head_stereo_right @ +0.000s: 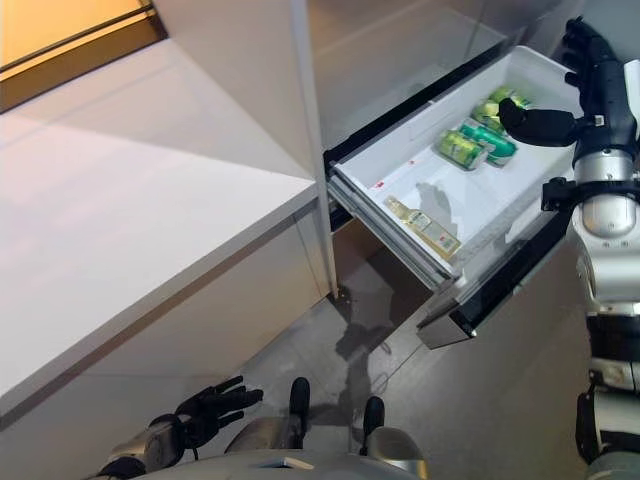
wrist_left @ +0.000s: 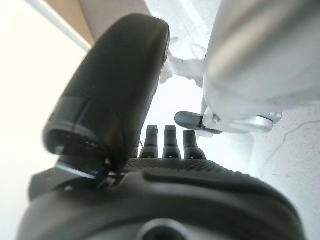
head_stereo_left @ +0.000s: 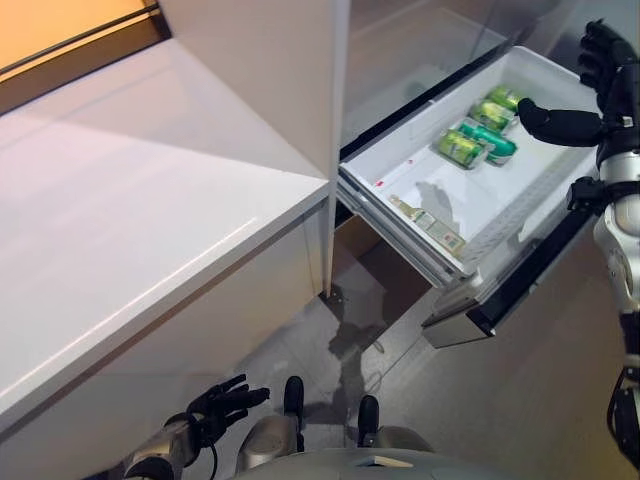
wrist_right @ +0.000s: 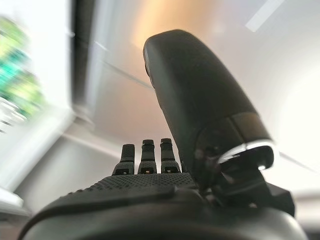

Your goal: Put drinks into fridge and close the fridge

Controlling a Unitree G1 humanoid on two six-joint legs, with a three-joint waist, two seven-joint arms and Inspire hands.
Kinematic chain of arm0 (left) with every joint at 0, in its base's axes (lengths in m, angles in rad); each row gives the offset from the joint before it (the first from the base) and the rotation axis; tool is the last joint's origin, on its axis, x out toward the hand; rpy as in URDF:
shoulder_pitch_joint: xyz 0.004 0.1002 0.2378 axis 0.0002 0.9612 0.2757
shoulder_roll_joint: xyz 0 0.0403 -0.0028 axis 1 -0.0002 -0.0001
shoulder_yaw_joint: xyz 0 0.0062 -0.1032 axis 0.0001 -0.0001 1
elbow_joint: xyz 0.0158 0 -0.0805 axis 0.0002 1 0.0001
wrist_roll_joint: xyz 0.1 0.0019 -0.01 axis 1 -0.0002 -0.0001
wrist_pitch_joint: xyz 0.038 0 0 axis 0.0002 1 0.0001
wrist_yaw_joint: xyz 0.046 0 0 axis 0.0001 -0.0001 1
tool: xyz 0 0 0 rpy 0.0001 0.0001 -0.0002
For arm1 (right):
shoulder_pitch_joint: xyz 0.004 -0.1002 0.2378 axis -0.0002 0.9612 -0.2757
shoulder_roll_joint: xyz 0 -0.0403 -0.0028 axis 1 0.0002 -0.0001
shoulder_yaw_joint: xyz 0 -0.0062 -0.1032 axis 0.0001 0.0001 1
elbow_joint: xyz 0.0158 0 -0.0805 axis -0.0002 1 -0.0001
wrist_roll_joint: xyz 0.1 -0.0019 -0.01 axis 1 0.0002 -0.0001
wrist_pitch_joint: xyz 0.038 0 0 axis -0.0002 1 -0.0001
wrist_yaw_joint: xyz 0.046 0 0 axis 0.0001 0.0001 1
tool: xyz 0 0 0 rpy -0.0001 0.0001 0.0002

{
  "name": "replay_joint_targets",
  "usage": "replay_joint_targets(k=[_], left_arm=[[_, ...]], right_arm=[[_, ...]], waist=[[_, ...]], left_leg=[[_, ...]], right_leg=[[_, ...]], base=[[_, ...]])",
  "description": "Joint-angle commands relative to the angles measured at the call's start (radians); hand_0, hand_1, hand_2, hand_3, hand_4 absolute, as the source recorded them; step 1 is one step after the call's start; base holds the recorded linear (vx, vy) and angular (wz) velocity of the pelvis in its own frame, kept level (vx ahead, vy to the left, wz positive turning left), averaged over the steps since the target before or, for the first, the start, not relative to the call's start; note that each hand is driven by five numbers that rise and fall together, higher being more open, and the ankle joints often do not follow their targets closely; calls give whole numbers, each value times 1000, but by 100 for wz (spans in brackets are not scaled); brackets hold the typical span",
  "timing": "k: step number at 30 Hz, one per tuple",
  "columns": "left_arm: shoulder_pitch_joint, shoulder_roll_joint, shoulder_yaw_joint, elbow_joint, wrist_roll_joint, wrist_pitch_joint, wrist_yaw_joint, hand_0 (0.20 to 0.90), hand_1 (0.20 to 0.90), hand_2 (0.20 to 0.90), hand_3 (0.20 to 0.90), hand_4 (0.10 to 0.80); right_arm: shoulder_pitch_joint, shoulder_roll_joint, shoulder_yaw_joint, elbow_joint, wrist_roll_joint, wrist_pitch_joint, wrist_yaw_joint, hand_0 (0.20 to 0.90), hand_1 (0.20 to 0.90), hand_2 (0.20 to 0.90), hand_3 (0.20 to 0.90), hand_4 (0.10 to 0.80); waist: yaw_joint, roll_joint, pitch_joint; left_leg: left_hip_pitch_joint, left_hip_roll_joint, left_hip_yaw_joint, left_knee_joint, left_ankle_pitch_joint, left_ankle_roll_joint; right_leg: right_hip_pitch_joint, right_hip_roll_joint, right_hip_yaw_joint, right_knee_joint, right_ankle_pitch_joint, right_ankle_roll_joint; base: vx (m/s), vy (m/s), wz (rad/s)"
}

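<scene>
A broad white countertop (head_stereo_left: 150,200) fills the robot's left side of the head views, and a tall white cabinet panel (head_stereo_left: 290,80) stands upright at its far edge. Just beyond that panel, the white pull-out fridge drawer (head_stereo_left: 560,170) hangs fully extended over the grey floor (head_stereo_left: 530,400), with its dark-edged front (head_stereo_left: 520,285) on the side nearest the robot's right arm. The drinks lie on their sides inside the drawer: four green cans (head_stereo_left: 462,148) are grouped close together near its far end, the teal-tinted one (head_stereo_left: 490,138) among the other three, and a slim pale bottle (head_stereo_left: 428,225) with a printed label rests apart from them near the drawer's near end. The right hand (head_stereo_left: 612,75) hovers above the far end of the drawer, close beside the cans; its thumb (head_stereo_left: 560,125) sticks out toward them, its fingers (wrist_right: 145,155) are straight and spread, and it holds nothing. The left hand (head_stereo_left: 222,405) hangs low, well away from the drawer and below the countertop edge, near the floor; its fingers (wrist_left: 167,142) are likewise extended and relaxed, with nothing in its grasp.
</scene>
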Motion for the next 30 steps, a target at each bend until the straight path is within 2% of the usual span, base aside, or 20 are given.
replay_joint_targets(k=[1, 3, 7, 9, 11, 12, 15, 20, 22, 28, 30], left_arm=[[37, 23, 4, 47, 59, -55, -7, 900, 900, 900, 900, 800], [48, 15, 1, 42, 66, -65, -4, 900, 900, 900, 900, 800], [87, -15, 9, 15, 91, -69, 16, 900, 900, 900, 900, 800], [116, -34, 20, -2, 116, -77, 23, 900, 900, 900, 900, 800], [138, -39, 27, -12, 121, -87, 28, 900, 900, 900, 900, 800], [155, -49, 36, -25, 123, -90, 35, 900, 900, 900, 900, 800], [181, -57, 41, -55, 122, -87, 60, 900, 900, 900, 900, 800], [166, -53, 41, -72, 108, -79, 112, 900, 900, 900, 900, 800], [152, -49, 38, -77, 99, -79, 128, 900, 900, 900, 900, 800], [22, -4, -3, -102, 18, -58, 196, 900, 900, 900, 900, 800], [10, -1, -6, -102, 10, -53, 198, 900, 900, 900, 900, 800]], right_arm=[[64, 37, -141, -133, 15, -279, -122, 900, 900, 900, 900, 800], [113, 65, -174, -141, 28, -312, -148, 900, 900, 900, 900, 800], [254, 197, -242, -129, 71, -351, -213, 900, 900, 900, 900, 800], [338, 280, -242, -98, 151, -321, -164, 900, 900, 900, 900, 800], [377, 317, -230, -61, 198, -277, -132, 900, 900, 900, 900, 800], [421, 362, -201, -14, 197, -283, -87, 900, 900, 900, 900, 800], [473, 400, -136, 57, 214, -235, -25, 900, 900, 900, 900, 800], [473, 384, -85, 128, 218, -179, 51, 900, 900, 900, 900, 800], [458, 367, -76, 128, 223, -159, 65, 900, 900, 900, 900, 800], [291, 300, 22, 140, 196, -143, 72, 900, 900, 900, 900, 800], [271, 290, 38, 146, 193, -134, 80, 900, 900, 900, 900, 800]], waist=[[-9, -20, -144], [-14, -17, -147], [-33, -6, -153], [-48, 0, -143], [-56, 1, -136], [-61, 3, -123], [-70, 5, -91], [-83, 16, -30], [-86, 21, -14], [-78, 37, 90], [-76, 38, 100]], left_leg=[[34, -45, 23, 18, -129, 54], [39, -45, 29, 18, -132, 55], [47, -46, 43, 25, -139, 57], [45, -48, 43, 54, -149, 65], [53, -50, 46, 83, -174, 71], [50, -52, 46, 115, -185, 77], [38, -60, 48, 193, -213, 90], [-16, -81, 42, 316, -260, 97], [-37, -85, 42, 339, -264, 96], [-232, -88, 44, 504, -280, 109], [-256, -89, 43, 530, -286, 110]], right_leg=[[-76, 7, 66, 59, 24, 33], [-74, 7, 68, 58, 24, 34], [-75, 9, 76, 79, 12, 36], [-84, 10, 86, 125, -7, 29], [-81, 8, 86, 148, -28, 25], [-87, 6, 83, 179, -37, 19], [-98, 5, 75, 244, -66, 1], [-141, 7, 76, 351, -120, -30], [-159, 6, 75, 374, -129, -34], [-351, 4, 73, 563, -167, -70], [-372, 3, 71, 590, -176, -75]], base=[[-25, -33, -13], [-15, -29, -8], [-5, -37, -14], [26, -45, -16], [91, -34, -7], [108, -28, -12], [83, -17, -11], [75, 18, -2], [3, 29, 3], [-176, 11, 0], [-100, -18, 6]])
